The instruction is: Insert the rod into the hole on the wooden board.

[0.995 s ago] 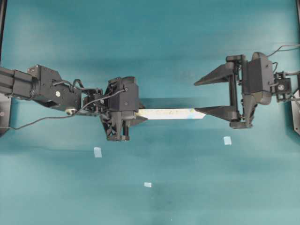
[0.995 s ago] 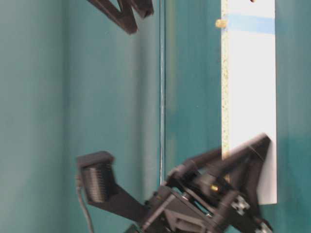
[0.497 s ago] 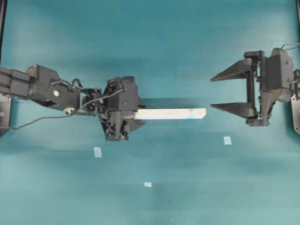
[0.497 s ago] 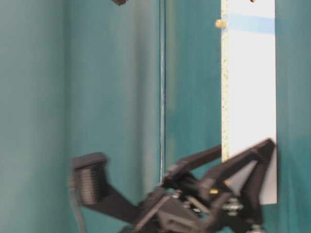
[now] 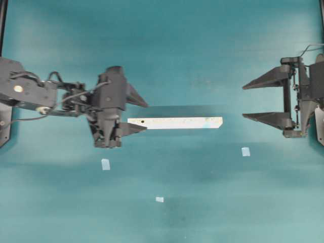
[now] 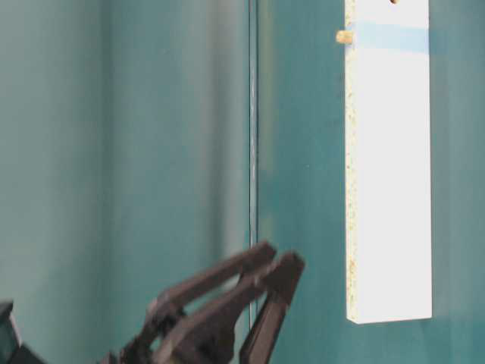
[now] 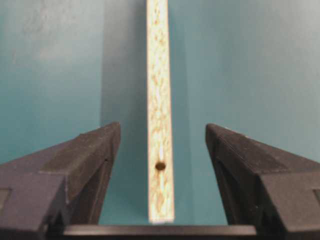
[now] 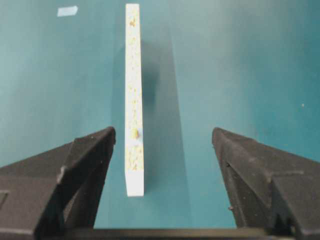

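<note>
The wooden board [image 5: 174,122] stands on its long edge on the teal table, speckled edge up, held by nothing. The rod [image 6: 344,36] sits in the blue-marked hole near the board's right end and pokes out as a short stub, which also shows in the right wrist view [image 8: 135,133]. The other, bare hole [image 7: 160,165] is near the left end. My left gripper [image 5: 146,116] is open and empty, its fingers either side of the board's left end without touching. My right gripper [image 5: 244,101] is open and empty, off the board's right end.
Small pale blue tape bits lie on the table in front of the board: one at the left [image 5: 105,164], one in the middle [image 5: 159,199], one at the right [image 5: 245,151]. Both arms' bases stand at the table's side edges.
My left gripper has let go of the board's left end, opened and drawn back to the left. My right gripper has drawn back to the right. The board has stayed upright.
</note>
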